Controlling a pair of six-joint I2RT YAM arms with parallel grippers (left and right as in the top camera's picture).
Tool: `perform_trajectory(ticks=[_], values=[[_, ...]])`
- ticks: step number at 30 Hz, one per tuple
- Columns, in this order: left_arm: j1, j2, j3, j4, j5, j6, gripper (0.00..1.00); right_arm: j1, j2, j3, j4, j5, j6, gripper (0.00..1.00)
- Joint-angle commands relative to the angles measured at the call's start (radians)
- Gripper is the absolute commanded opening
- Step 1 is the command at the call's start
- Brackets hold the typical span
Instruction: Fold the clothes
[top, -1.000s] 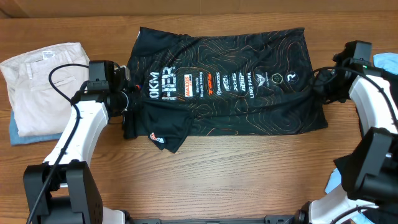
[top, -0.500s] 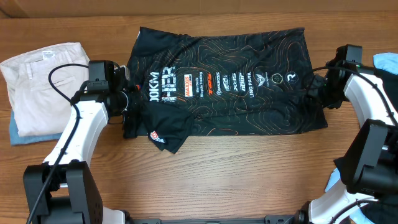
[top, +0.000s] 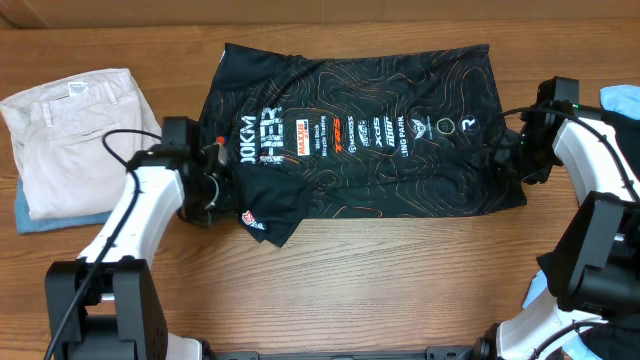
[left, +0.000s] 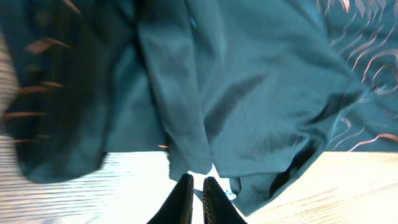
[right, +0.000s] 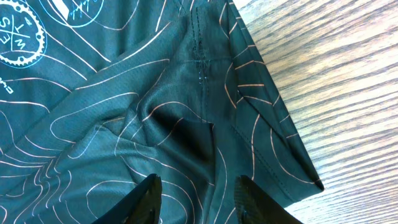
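The black sports top (top: 380, 130) lies spread flat on the wooden surface (top: 400, 290), chest print up, between the two arms. Its near-left sleeve (top: 265, 218) is folded in over the body.

The left arm (top: 140, 205) reaches in at the top's left edge, just beside that sleeve. Its jaws are pressed almost together, with only a sliver of light between the fingers (left: 182, 199). A hanging fold of plain dark cloth ends right at their tips. I cannot tell whether any cloth is nipped between them.

The right arm (top: 590, 150) stands at the top's right hem. Its jaws are spread, and the two fingers (right: 148, 194) hover over a rumpled patch of contour-lined fabric just inside the hem corner, with nothing gripped.

A second ago the left arm sat further back, level with the white lettering on the chest. It has since come towards the near edge, and one more letter of that print now shows. The right arm has slid slightly inward and nearer along the hem, and its jaws have parted. The top's body lies where it did.
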Motion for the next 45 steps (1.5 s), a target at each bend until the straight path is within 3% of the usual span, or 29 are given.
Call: perform_trajectory(ticks=[1, 4, 6, 7, 15, 25, 32, 35, 41, 45], values=[[-0.045, 0.01, -0.039, 0.008, 0.026, -0.018, 0.11, 0.002, -0.003, 0.0, 0.0, 0.008, -0.004, 0.42], [-0.061, 0.01, -0.056, 0.019, 0.02, -0.018, 0.18, 0.002, -0.003, 0.0, -0.003, 0.008, -0.003, 0.42], [-0.063, 0.01, -0.065, 0.028, 0.017, -0.018, 0.34, 0.002, -0.003, 0.0, -0.003, 0.008, -0.003, 0.42], [-0.063, 0.01, -0.071, 0.034, 0.017, -0.018, 0.36, 0.002, -0.003, 0.0, -0.003, 0.008, -0.004, 0.42], [-0.063, 0.01, -0.088, 0.075, -0.003, -0.053, 0.38, 0.002, -0.003, 0.0, -0.003, 0.008, -0.003, 0.42], [-0.064, 0.01, -0.113, 0.093, -0.003, -0.062, 0.34, 0.002, -0.003, 0.0, -0.006, 0.008, -0.003, 0.42], [-0.064, 0.01, -0.113, 0.102, -0.001, -0.063, 0.04, 0.002, -0.003, 0.0, -0.006, 0.008, -0.003, 0.42], [-0.064, 0.01, -0.112, 0.108, 0.005, -0.077, 0.04, 0.002, -0.003, 0.0, -0.006, 0.008, -0.003, 0.42], [-0.054, -0.004, -0.018, 0.237, 0.221, -0.066, 0.04, 0.002, -0.003, 0.0, -0.007, 0.008, -0.003, 0.42], [-0.054, -0.006, 0.088, 0.351, 0.224, -0.074, 0.04, 0.002, -0.003, 0.0, -0.006, 0.008, -0.004, 0.42]])
